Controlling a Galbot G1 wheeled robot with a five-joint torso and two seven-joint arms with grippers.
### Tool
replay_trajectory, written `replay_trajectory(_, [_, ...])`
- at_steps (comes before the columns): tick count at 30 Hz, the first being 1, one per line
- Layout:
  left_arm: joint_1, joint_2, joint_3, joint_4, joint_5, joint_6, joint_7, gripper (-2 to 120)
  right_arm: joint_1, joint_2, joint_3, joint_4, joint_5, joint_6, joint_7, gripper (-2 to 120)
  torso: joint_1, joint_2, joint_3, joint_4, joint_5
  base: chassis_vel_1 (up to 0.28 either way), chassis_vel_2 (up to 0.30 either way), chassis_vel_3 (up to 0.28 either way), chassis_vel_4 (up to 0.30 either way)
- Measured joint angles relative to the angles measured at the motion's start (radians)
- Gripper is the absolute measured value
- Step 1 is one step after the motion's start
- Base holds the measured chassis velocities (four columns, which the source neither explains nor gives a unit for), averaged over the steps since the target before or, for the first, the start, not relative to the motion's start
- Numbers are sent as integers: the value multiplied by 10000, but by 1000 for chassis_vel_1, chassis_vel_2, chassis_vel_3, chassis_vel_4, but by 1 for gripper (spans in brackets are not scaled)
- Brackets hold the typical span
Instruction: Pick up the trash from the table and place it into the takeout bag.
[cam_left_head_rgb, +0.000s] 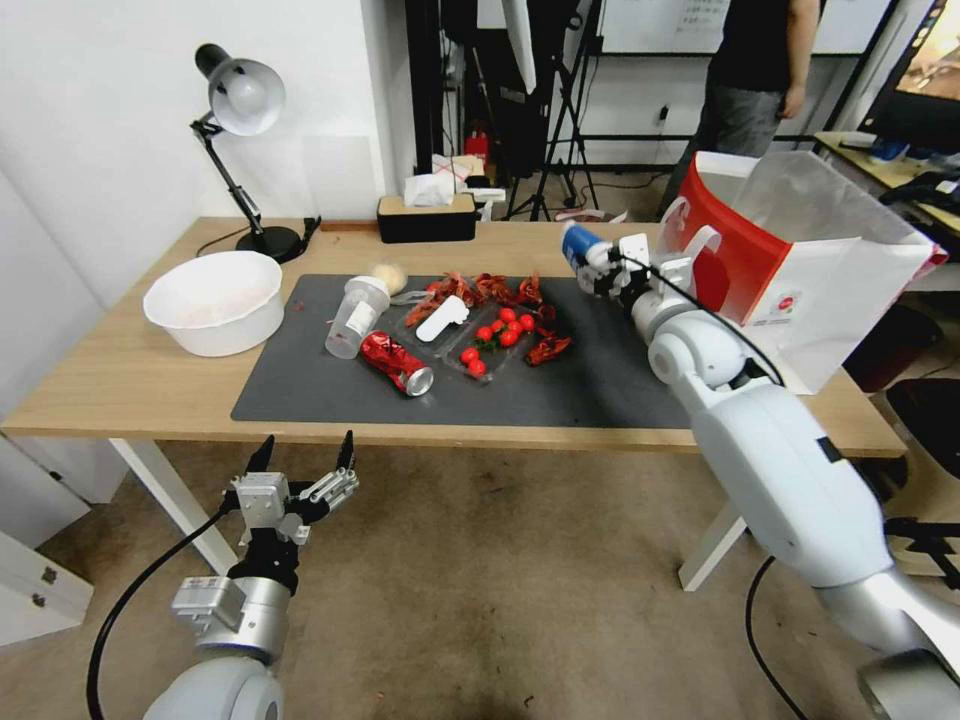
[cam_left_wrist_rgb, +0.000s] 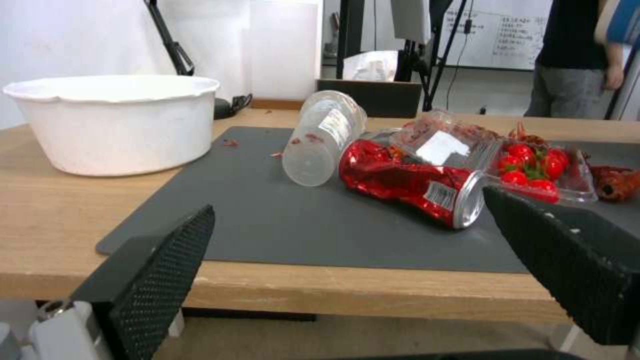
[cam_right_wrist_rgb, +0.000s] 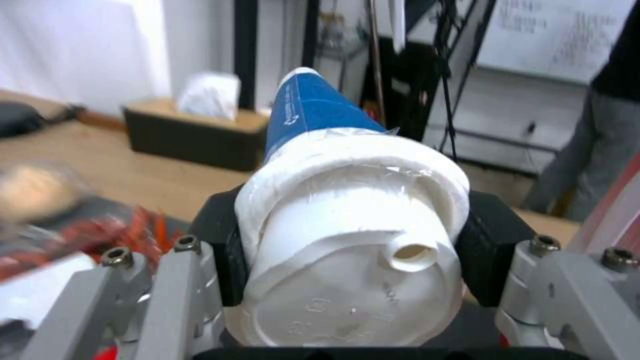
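The trash lies mostly on the big dark grey mat (cam_left_head_rgb: 560, 385) of the long light-wood table (cam_left_head_rgb: 130, 370), at the centre of the head view. At the right edge of the frame, the large boxy red-and-white paper takeout bag (cam_left_head_rgb: 800, 270) stands open on the table's right end. The large white plastic bowl (cam_left_head_rgb: 213, 300) sits at left of the frame, off the mat. On the mat, the clear plastic cup with a white lid (cam_left_head_rgb: 355, 315) lies on its side, just beside the crushed shiny red drink can (cam_left_head_rgb: 396, 362). The beige paper ball (cam_left_head_rgb: 388, 276) rests above the cup. The right gripper (cam_left_head_rgb: 600, 268), right of centre and near the bag, is clamped on the small blue-and-white cup (cam_left_head_rgb: 578, 245), held above the table. The left gripper (cam_left_head_rgb: 305, 455), lower left, hangs below the table's near edge, fingers spread wide and holding nothing.
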Motion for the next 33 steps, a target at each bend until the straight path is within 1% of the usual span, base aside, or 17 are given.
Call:
replay_trajectory(2, [5, 0, 2, -8, 2, 0, 0, 100, -38, -62, 29, 180, 39, -18, 13, 57, 0, 0, 0, 0, 0, 0, 0, 0, 0])
replay_trajectory(4, [26, -19, 2, -39, 6, 0, 0, 100, -190, -356, 181, 900, 175, -41, 37, 57, -1, 0, 0, 0, 1, 0, 0, 0, 0])
replay_trajectory(8, [35, -36, 3, -44, 7, -4, -1, 100, -238, -512, 321, 1272, 230, 10, 104, 57, 0, 0, 0, 0, 0, 0, 0, 0, 0])
replay_trajectory(11, [54, -46, -14, -59, 8, -28, -1, 100, -290, -694, 674, 1760, 251, 316, 397, 57, 0, 0, 1, 0, 0, 0, 0, 0, 0])
replay_trajectory(17, [58, -59, -8, -52, 14, -35, -1, 100, -323, -790, 1199, 1945, 202, 809, 844, 57, 0, -1, 1, 0, 1, 0, 0, 0, 0])
replay_trajectory(20, [70, -88, 36, -57, 58, -35, -3, 100, -271, -995, 1734, 2015, 209, 1118, 1291, 57, 0, 0, 1, -1, 0, 0, 0, 0, 0])
replay_trajectory(22, [75, -94, 44, -57, 74, -35, -4, 100, -244, -1064, 1872, 2015, 214, 1129, 1403, 57, 0, 0, 1, 0, 2, 0, 0, 0, 0])
replay_trajectory(24, [75, -123, 67, -40, 99, -35, -8, 100, -138, -1348, 2352, 1943, 240, 937, 2043, 57, 0, 0, 1, 1, -1, 0, 0, 0, 0])
replay_trajectory(26, [69, -130, 76, -19, 103, -35, -9, 100, -121, -1424, 2453, 1902, 247, 852, 2223, 57, 0, 0, 1, -1, 0, 0, 0, 0, 0])
replay_trajectory(28, [33, -139, 122, 55, 108, -38, -10, 100, -83, -1659, 2763, 1669, 271, 421, 2741, 57, 0, 0, 1, -1, 0, 0, 0, 0, 0])
replay_trajectory(29, [33, -139, 122, 55, 108, -38, -10, 100, -83, -1659, 2763, 1669, 271, 421, 2741, 57, 0, 0, 1, -1, 0, 0, 0, 0, 0])
replay_trajectory(31, [-20, -138, 144, 118, 109, -39, -10, 100, -109, -1802, 2989, 1388, 110, 111, 2904, 57, 1, -1, 1, -1, 3, 0, 0, 0, 0])
replay_trajectory(33, [-46, -136, 162, 138, 109, -39, -11, 100, -135, -1839, 3064, 1282, 83, 68, 2910, 58, 1, -1, 1, -2, 1, 0, 0, 0, 0])
